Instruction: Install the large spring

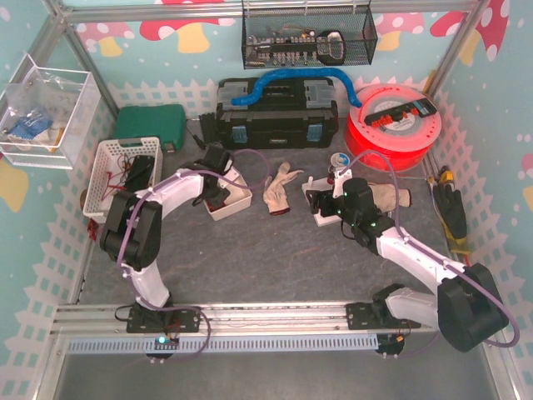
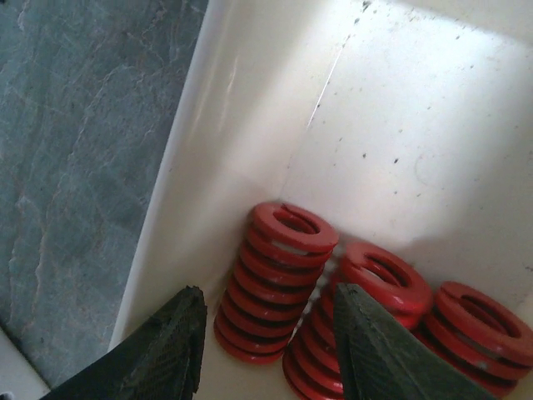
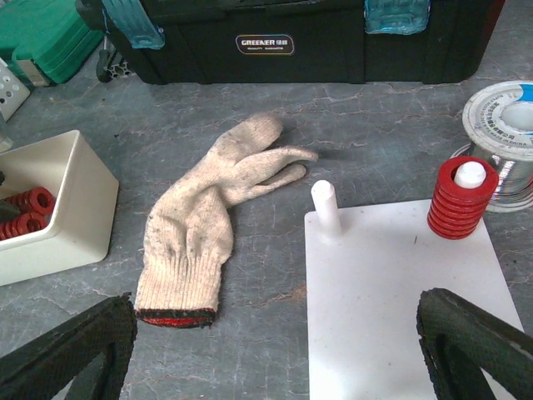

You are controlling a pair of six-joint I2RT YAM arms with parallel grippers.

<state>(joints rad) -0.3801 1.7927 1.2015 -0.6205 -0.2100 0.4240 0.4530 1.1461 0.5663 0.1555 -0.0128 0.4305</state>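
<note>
One red coil spring seated on the white peg plate; other white peg bare. Your left end effector straddles a loose red spring in the white plastic bin, released; right end effector released too

Pale blue walls printed with pink and yellow mushrooms and a white picket fence enclose a dark grey, marble-veined counter. A silver aluminium frame edges the walls. A black wire basket hangs at the back and a clear plastic box on the left.
</note>
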